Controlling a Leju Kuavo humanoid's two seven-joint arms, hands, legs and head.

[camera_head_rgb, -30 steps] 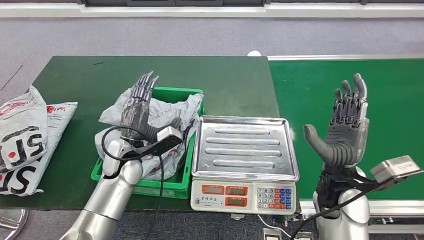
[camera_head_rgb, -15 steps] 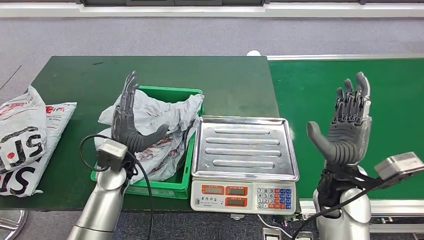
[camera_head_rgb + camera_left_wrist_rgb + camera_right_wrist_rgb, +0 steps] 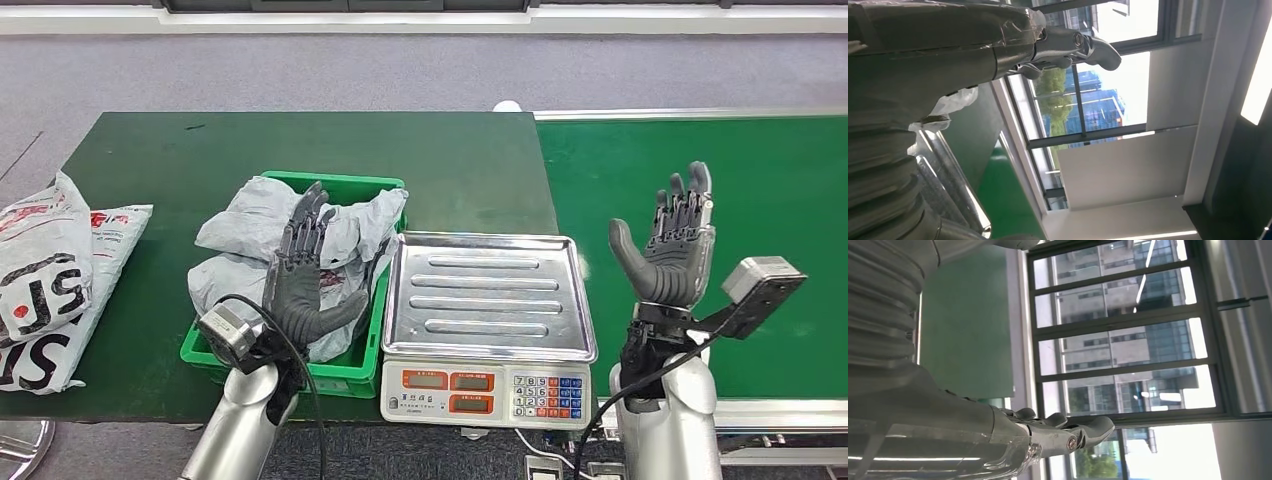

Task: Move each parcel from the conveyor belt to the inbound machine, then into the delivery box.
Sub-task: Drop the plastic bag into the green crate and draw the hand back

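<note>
The left hand (image 3: 305,285), fingers spread and empty, hovers over the grey parcel (image 3: 250,235) in the green box (image 3: 355,372). The right hand (image 3: 672,255) is raised, splayed, holding nothing. White bags (image 3: 45,275) on the worktop (image 3: 180,150) bear large black letters.

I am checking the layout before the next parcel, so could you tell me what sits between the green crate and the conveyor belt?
In the head view, the weighing scale with its steel tray stands between the green crate and the conveyor belt.
</note>
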